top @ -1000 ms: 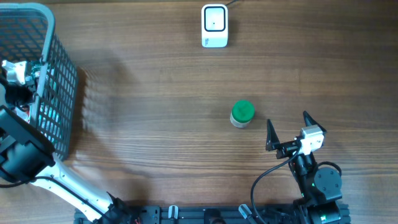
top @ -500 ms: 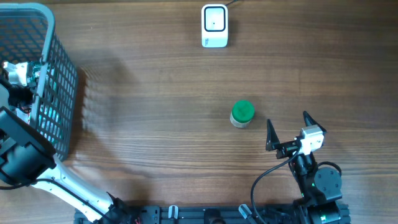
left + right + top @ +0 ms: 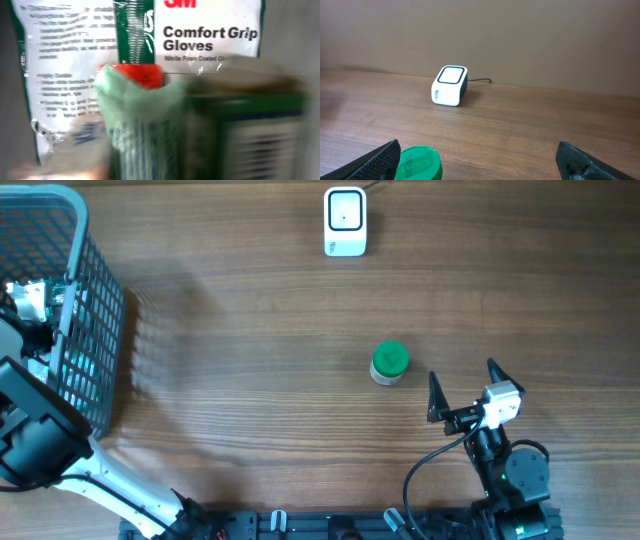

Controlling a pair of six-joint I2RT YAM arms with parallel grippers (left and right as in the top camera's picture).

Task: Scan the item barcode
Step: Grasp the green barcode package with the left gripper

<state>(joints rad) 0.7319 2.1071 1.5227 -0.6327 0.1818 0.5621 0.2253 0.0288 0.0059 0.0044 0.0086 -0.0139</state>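
Note:
The white barcode scanner [image 3: 345,222] with a dark window stands at the far middle of the table, also seen in the right wrist view [image 3: 449,85]. My left gripper [image 3: 32,315] reaches down into the grey mesh basket [image 3: 100,330] at the left edge, and its fingers are hidden. Its wrist view is filled by a blurred pale green and dark green package [image 3: 200,125] pressed close to the lens. Behind that lies a white bag of 3M Comfort Grip Gloves [image 3: 210,30]. My right gripper [image 3: 465,387] hovers open at the front right, empty [image 3: 477,155].
A small jar with a green lid [image 3: 389,362] stands on the wood table just left of the right gripper, and its lid shows by the left fingertip [image 3: 417,162]. The scanner's cable runs off the far edge.
The left arm has shifted slightly inside the basket. The right arm, the jar and the scanner have not moved.

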